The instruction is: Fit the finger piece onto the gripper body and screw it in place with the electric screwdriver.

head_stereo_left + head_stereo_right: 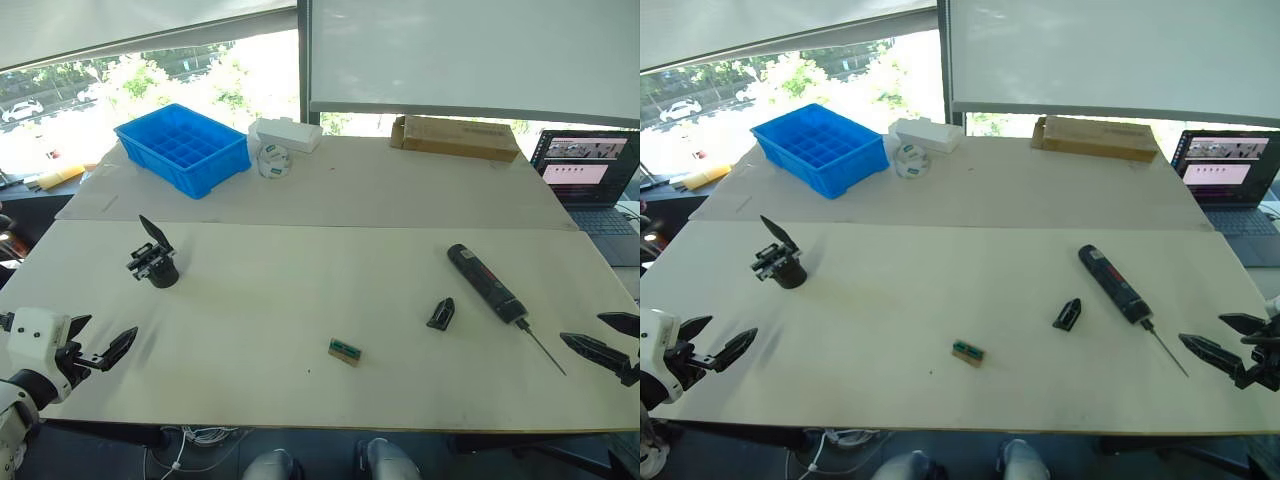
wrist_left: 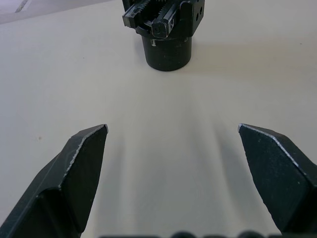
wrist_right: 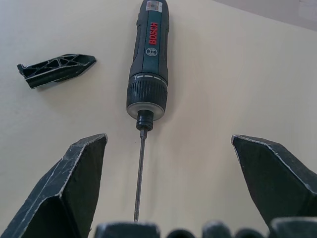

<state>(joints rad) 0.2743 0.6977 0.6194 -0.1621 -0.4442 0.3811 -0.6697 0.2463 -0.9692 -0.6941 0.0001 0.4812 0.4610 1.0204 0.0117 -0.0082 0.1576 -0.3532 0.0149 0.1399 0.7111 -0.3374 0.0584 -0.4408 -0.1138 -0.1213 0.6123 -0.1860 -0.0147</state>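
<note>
The gripper body stands on the table's left part, its pointed finger up; the left wrist view shows its round base ahead of my open left gripper. My left gripper hangs at the near left edge, short of it. The finger piece lies right of centre, seen too in the right wrist view. Beside it lies the electric screwdriver, bit toward my right gripper. That gripper is open, with the screwdriver straight ahead and the bit tip between its fingers.
A small green block lies near the front middle. At the back stand a blue compartment bin, a white box, a tape roll and a cardboard box. A laptop sits at the far right.
</note>
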